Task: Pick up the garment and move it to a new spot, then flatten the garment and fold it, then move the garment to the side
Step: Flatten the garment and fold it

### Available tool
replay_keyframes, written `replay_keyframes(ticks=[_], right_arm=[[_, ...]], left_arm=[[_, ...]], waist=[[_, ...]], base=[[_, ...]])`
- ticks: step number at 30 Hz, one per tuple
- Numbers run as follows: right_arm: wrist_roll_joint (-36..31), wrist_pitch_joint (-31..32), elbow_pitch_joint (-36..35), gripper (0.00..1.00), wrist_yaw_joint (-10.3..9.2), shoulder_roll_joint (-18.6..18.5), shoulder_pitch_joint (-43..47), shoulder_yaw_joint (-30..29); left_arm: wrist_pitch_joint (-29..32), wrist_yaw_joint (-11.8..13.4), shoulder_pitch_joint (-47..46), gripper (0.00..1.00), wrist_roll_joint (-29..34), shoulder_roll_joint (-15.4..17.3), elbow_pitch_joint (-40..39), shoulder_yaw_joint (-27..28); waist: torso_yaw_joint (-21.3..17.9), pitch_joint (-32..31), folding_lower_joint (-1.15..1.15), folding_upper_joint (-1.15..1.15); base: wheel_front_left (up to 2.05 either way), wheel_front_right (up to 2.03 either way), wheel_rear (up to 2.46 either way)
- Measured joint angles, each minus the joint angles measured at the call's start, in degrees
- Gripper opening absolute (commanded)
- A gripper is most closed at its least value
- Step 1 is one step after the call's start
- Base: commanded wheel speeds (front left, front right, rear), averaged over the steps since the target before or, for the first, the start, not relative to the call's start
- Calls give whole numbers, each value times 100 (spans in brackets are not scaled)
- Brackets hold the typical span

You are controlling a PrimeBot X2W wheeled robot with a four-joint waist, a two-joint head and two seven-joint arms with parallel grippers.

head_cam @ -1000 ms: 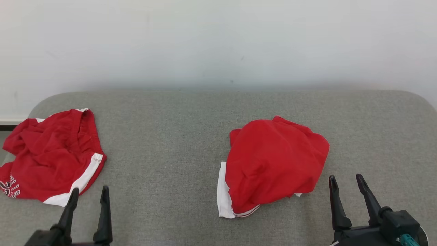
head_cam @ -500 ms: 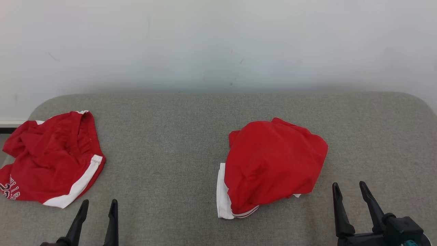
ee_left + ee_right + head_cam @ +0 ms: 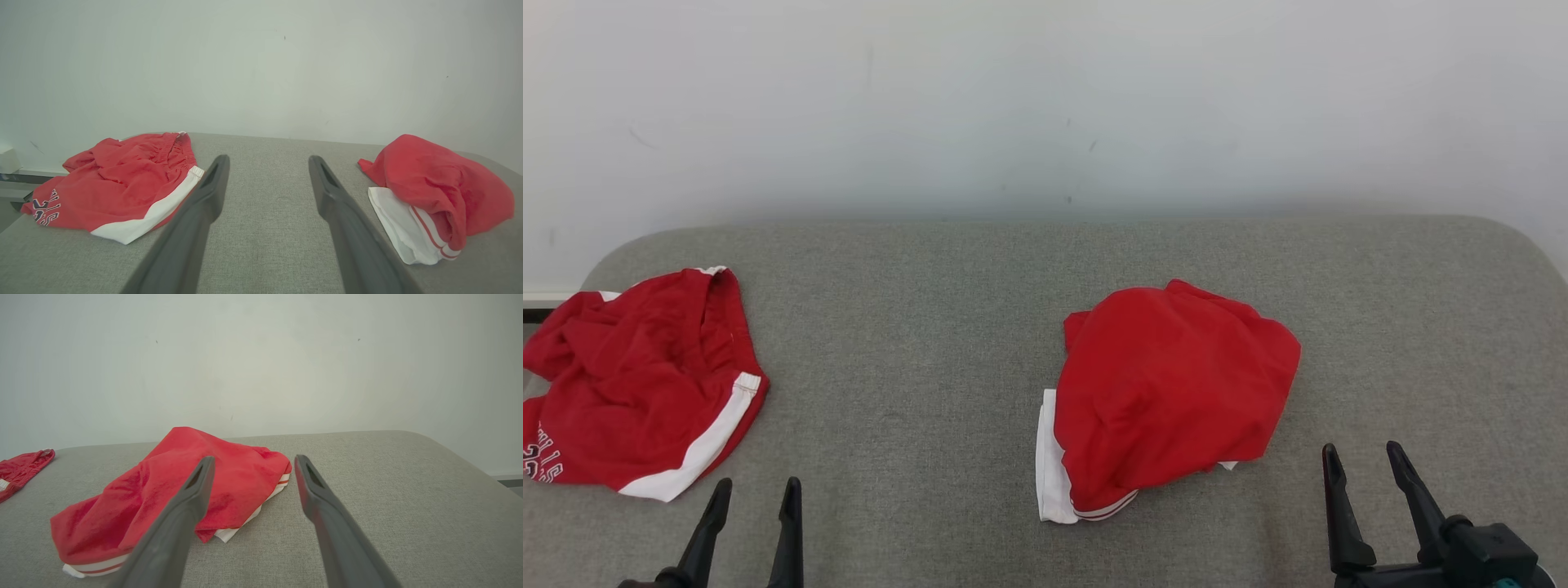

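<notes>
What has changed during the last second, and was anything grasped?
The left pincer and the right pincer drew back toward the head view's bottom edge. Nothing was taken or released; both stay open and empty. The left red garment and the middle red garment lie unmoved on the grey cushion; only the camera shifted slightly.

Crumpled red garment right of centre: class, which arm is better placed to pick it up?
Right. The right gripper stands open close beside the garment; the left gripper is farther, nearer the other red garment.
</notes>
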Motion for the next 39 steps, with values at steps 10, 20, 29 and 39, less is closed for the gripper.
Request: replay_keyframes(ticks=[10,20,29,39], right_arm=[[114,60,325,100,0,-307,-138,-199],[313,248,1417,100,0,-1187,-1383,-242],[578,232,2893,100,0,-1637,-2436,-8],[806,100,4582,100,0,-1753,-3338,482]], left_arm=[[0,-56,-62,100,135,-79,96,-8],[0,-164,-419,100,309,-223,207,-116],[0,-268,-701,100,398,-401,288,-114],[0,-387,-1038,100,505,-546,348,-111]], waist=[[66,73,0,0],[303,388,1,0],[653,788,2,1],[929,1273,2,1]], base=[[0,0,0],[0,0,0],[0,0,0],[0,0,0]])
